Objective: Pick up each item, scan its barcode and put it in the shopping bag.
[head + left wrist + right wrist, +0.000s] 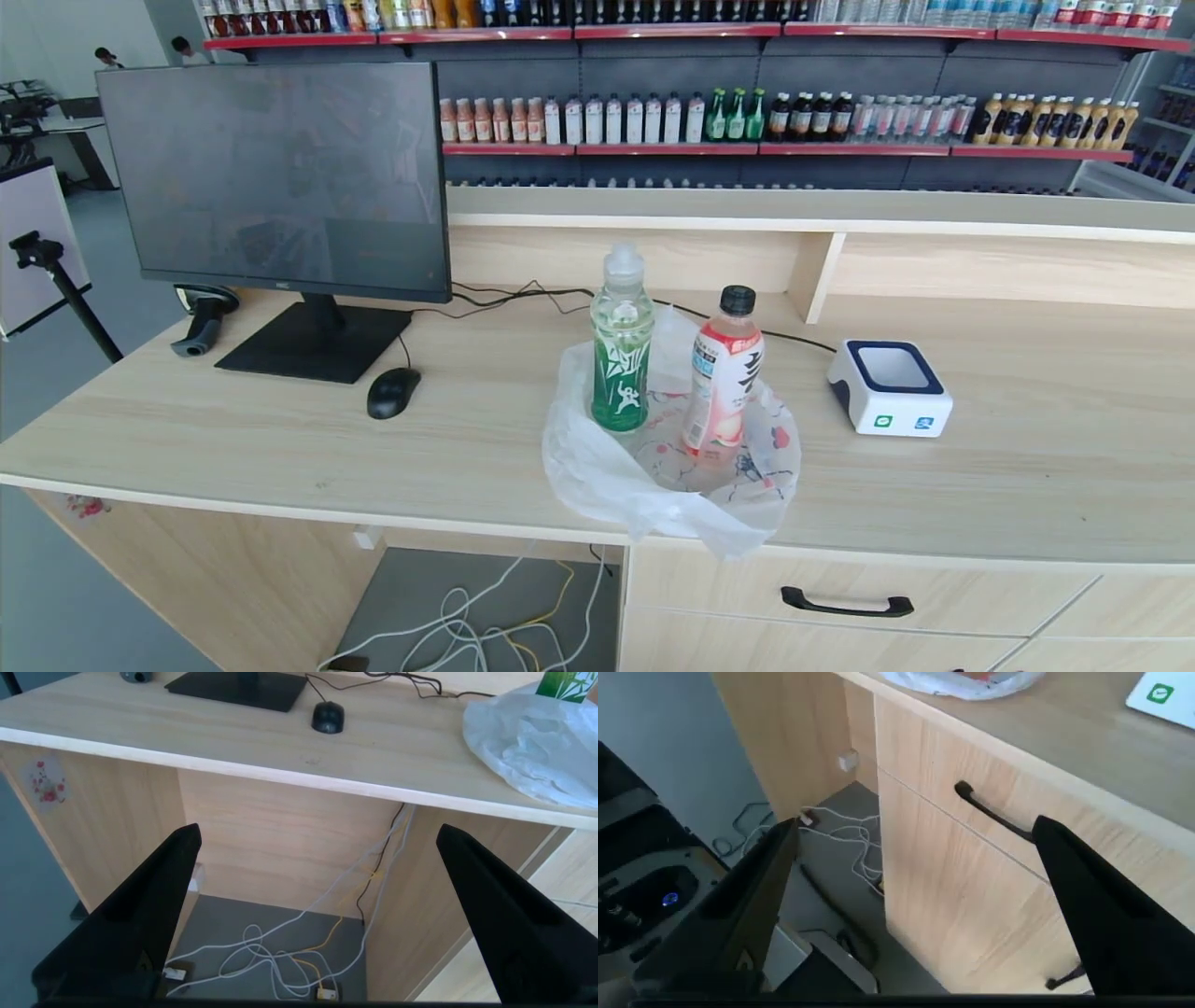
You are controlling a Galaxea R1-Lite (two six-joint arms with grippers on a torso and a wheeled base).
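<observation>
Shopping bag (597, 467) is lying open on the counter (280, 429), holding 2 upright bottles: green bottle (622, 350) at left, pink bottle (723, 378) just beside it. Scanner (889, 386) is sitting nearby on the right. Left gripper (318, 833) and right gripper (915, 826) are hanging before the counter front, fingers spread apart, empty.

gap between shopping bag (597, 471) and scanner (889, 390)

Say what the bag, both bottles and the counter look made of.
Bag: thin plastic film, translucent white and crinkled, with a faint print.
Green bottle: clear glossy plastic, since the liquid shows through above the label.
Pink bottle: probably plastic too, under a shiny wrap label, with a black cap.
Counter: pale wood grain, matte; laminate or veneer, can't tell which.
</observation>
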